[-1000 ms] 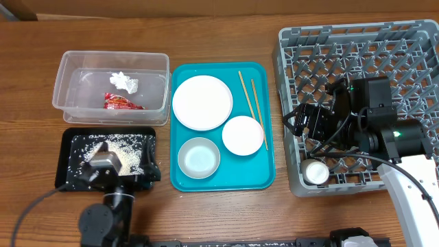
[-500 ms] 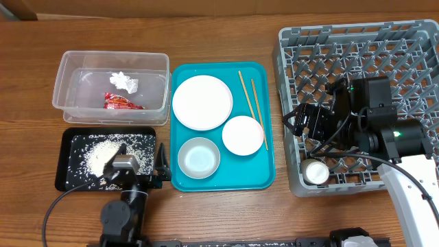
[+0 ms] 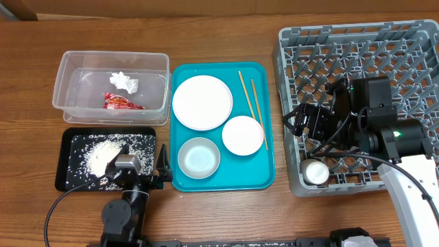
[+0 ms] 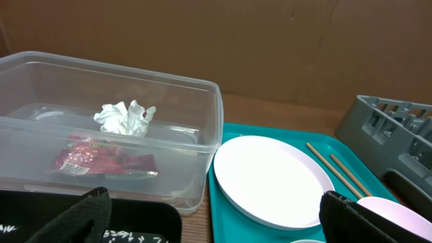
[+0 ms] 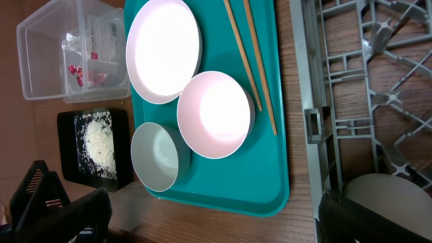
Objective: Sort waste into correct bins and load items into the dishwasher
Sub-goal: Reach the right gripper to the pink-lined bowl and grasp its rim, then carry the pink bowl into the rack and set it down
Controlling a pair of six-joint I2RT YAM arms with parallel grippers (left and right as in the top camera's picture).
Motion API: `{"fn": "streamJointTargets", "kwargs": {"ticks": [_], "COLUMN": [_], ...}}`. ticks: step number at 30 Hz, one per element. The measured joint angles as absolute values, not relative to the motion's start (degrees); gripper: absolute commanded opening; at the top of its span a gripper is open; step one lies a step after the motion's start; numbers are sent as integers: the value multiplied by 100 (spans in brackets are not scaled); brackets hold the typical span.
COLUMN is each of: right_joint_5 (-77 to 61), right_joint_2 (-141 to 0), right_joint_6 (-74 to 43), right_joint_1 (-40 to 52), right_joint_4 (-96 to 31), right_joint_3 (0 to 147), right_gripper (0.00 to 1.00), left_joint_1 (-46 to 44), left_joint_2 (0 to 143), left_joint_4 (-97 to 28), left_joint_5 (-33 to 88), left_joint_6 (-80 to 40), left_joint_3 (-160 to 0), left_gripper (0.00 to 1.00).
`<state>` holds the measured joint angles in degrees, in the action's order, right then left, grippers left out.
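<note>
The grey dish rack (image 3: 357, 41) fills the right, with a small cup (image 3: 316, 171) in its near-left corner. The right gripper (image 3: 296, 123) hangs over the rack's left edge, jaws spread and empty. The teal tray (image 3: 269, 175) in the centre holds a plate (image 3: 202, 101), a bowl (image 3: 243, 135), a second bowl (image 3: 199, 158) and chopsticks (image 3: 250, 103). At far left, the clear tub (image 3: 68, 103) contains a red wrapper (image 3: 122, 102), its print unreadable, and a tissue wad (image 3: 124, 81). The black tray (image 3: 68, 180) at near left bears rice (image 3: 96, 158). The left gripper (image 3: 143, 156) is over that tray's right end, released.
</note>
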<state>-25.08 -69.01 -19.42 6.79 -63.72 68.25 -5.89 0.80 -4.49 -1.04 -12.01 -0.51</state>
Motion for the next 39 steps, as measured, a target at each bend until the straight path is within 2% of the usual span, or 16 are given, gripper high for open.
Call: {"fn": "streamJointTargets", "kwargs": {"ticks": [7,8,9,11,14,16,17,20,24,28,32,33,35,36,39], "right_joint_5": [-2536,-2582,-2650,-2858,-2873,-2427,-2128,-1107,-226,174,224,233,239,228,213], "right_joint_2": [-6901,-6904,-6901,-6904,-6963,-7116,-7223,-7719,-8444,-9299,-9959,-10101,-10357,-10466,-10562], "right_joint_6": [-2115,-2182,-2228,-2250,-2206,-2255,-2322,-2615,-2880,-2823,-2670,-2648,-2545,-2569,-2571], "right_joint_1": [679,679,679,762,1367,2174,2567,3402,3511,3317,3221,3221,3223,3225,3225], "right_joint_4": [-6014,-5824,-5697,-5618,-5741,-5848,-5870,-5918,-5708,-5315,-5170,-5159,-5127,-5113,-5201], "right_joint_3": [6825,6825,6825,6825,6825,6825,6825,6823,6807,6805,6803,6803,6801,6799,6792], "right_gripper": [100,91,87,84,87,98,100,100,96,81,73,62,13,5,4], "left_joint_1": [-589,-589,-589,-589,-589,-589,-589,-589,-589,-589,-589,-589,-589,-589,-589], "left_joint_2": [80,80,80,80,80,80,80,80,80,80,80,80,80,80,80], "left_joint_4": [-449,-449,-449,-447,-449,-449,-449,-451,-449,-447,-447,-449,-447,-449,-447], "left_joint_5": [-104,-104,-104,-104,-102,-102,-102,-102,-102,-102,-102,-102,-102,-102,-102], "left_joint_6": [-1201,-1201,-1201,-1201,-1201,-1201,-1201,-1201,-1201,-1201,-1201,-1201,-1201,-1201,-1201], "left_joint_3": [-51,-51,-51,-51,-51,-51,-51,-51,-51,-51,-51,-51,-51,-51,-51], "left_gripper": [100,100,100,100,100,100,100,100,100,100,100,100,100,100,100]}}
